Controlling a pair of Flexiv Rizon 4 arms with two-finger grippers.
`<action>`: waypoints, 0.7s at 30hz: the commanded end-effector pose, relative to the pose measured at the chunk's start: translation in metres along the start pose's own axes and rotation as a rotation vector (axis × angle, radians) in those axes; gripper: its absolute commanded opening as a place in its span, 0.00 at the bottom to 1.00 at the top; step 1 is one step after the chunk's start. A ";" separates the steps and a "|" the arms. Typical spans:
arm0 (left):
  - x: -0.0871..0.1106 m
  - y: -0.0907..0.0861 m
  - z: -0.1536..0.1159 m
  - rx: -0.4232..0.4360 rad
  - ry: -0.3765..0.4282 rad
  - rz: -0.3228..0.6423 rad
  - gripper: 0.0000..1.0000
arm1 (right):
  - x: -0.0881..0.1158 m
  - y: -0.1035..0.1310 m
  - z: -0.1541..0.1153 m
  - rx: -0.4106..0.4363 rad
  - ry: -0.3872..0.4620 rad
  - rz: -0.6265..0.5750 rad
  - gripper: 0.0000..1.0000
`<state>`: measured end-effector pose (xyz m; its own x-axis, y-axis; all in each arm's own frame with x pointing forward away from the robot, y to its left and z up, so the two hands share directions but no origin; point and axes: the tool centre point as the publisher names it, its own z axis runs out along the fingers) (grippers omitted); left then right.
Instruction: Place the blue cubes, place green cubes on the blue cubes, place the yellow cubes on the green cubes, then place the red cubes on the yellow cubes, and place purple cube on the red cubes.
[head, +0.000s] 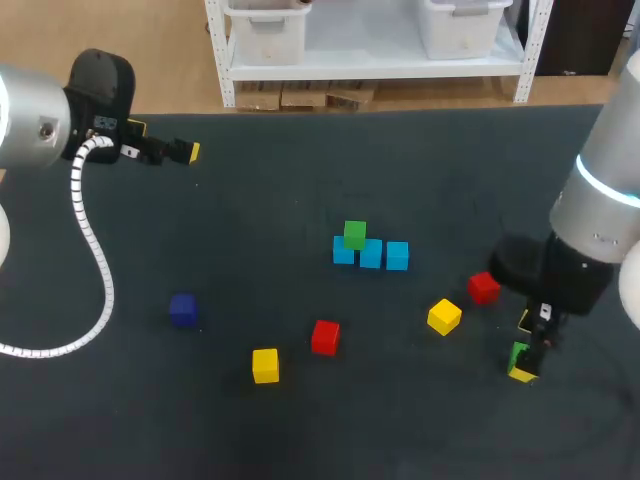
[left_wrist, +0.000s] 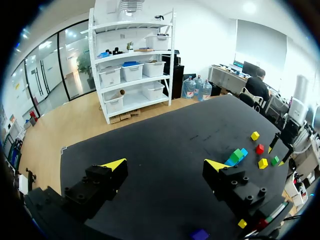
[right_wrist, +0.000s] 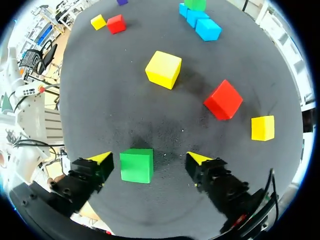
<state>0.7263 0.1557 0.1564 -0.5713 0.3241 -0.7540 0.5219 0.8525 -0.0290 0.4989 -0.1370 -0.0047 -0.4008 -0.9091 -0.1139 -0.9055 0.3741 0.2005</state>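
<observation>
Three light blue cubes (head: 371, 254) stand in a row mid-table, and a green cube (head: 354, 235) sits across the left and middle ones. A second green cube (right_wrist: 136, 165) lies on the table between the open fingers of my right gripper (right_wrist: 150, 159), close to one finger and clear of the other; the head view shows this gripper (head: 522, 350) at the near right. Ahead of it lie a yellow cube (right_wrist: 163, 69), a red cube (right_wrist: 223, 99) and another yellow cube (right_wrist: 262, 128). My left gripper (left_wrist: 165, 165) hangs open and empty over the far left (head: 165, 142).
Toward the front lie a purple cube (head: 182, 309), a red cube (head: 325, 337) and a yellow cube (head: 265, 365). A yellow cube (head: 444, 316) and a red cube (head: 484, 288) sit just left of my right arm. The dark mat reaches all table edges.
</observation>
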 end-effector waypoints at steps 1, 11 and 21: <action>0.001 0.002 0.000 0.011 -0.004 0.002 1.00 | -0.001 -0.003 -0.001 -0.031 0.004 -0.005 0.22; 0.001 0.002 0.000 0.011 -0.004 0.002 1.00 | 0.002 -0.001 -0.010 -0.015 0.026 -0.049 0.00; 0.001 0.002 0.000 0.011 -0.004 0.002 1.00 | -0.026 -0.016 -0.048 0.029 -0.037 -0.127 0.00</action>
<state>0.7262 0.1556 0.1564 -0.5716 0.3242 -0.7538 0.5214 0.8528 -0.0286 0.5263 -0.1296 0.0296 -0.3026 -0.9383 -0.1675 -0.9478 0.2777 0.1570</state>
